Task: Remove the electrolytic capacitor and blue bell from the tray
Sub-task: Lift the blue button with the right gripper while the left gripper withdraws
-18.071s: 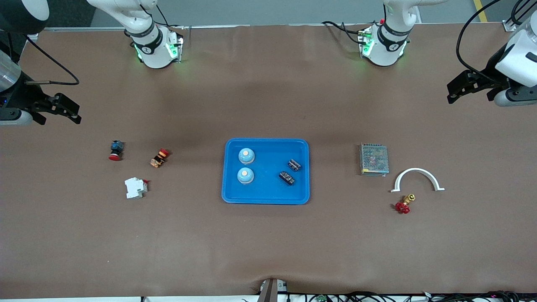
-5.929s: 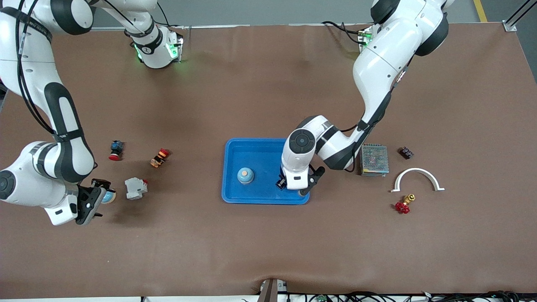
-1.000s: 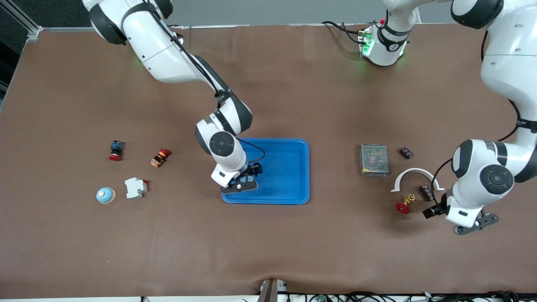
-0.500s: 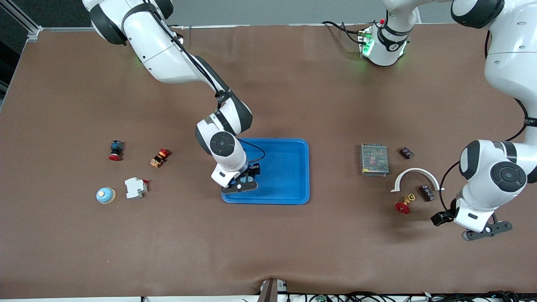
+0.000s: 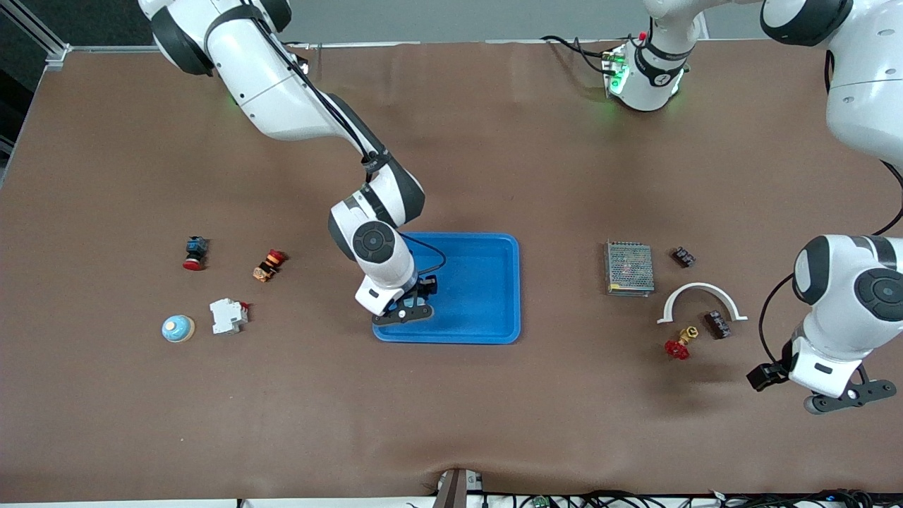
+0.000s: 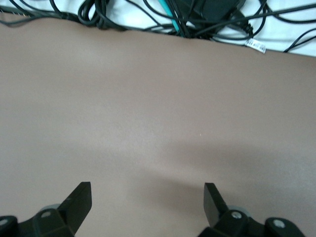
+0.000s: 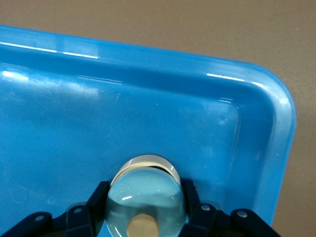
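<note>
The tray [image 5: 487, 296] lies at mid-table, and only one task piece is seen inside it: a bell [image 7: 146, 200], near the corner toward the right arm's end and nearer the front camera. That bell is pinched by the right gripper [image 5: 408, 302], whose fingers [image 7: 96, 197] are pressed against its two sides in the right wrist view; it appears not yet lifted off the tray floor, though this cannot be told for sure.

The mesh box [image 5: 628, 267] and the white arch [image 5: 700, 299] lie toward the left arm's end, outside the tray. The left gripper [image 5: 811, 391] is held over bare table there, its fingers spread wide with nothing between them, and that arm is drawing away toward its own side.

A second bell [image 5: 177, 328] is set on the table toward the right arm's end, beside a white breaker [image 5: 227, 315]. Two capacitors are out as well: one [image 5: 717, 324] under the arch, one [image 5: 681, 256] just beside the mesh box.

By this layout, the work is judged nearly done: only the gripped bell is left to be carried out and set down.
</note>
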Robot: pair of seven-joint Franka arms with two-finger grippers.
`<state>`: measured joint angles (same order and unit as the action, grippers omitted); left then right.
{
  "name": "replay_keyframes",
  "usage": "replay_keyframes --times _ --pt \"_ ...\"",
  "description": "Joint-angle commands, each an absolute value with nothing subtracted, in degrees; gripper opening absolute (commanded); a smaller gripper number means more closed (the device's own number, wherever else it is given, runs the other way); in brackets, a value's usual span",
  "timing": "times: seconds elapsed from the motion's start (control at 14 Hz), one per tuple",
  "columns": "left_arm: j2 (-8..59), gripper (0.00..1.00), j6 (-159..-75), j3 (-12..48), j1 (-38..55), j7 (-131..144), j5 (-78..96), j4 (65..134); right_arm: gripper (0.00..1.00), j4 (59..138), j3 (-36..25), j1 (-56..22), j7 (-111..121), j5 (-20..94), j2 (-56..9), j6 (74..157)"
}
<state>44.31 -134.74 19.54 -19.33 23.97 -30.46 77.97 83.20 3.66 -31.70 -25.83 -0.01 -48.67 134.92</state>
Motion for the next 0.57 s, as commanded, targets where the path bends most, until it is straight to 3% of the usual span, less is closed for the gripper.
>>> replay_keyframes --times 0.0,0.5 --pt "42.54 1.00 -134.12 20.30 -20.03 22.85 -30.85 78.13 0.39 82.36 3.16 -32.17 -26.10 -0.70 -45.98 128.09" --pt "38.85 1.00 -133.68 20.22 -21.18 22.15 -27.08 78.48 0.39 83.23 3.16 -30.59 -19.09 -0.70 -30.61 105.68"
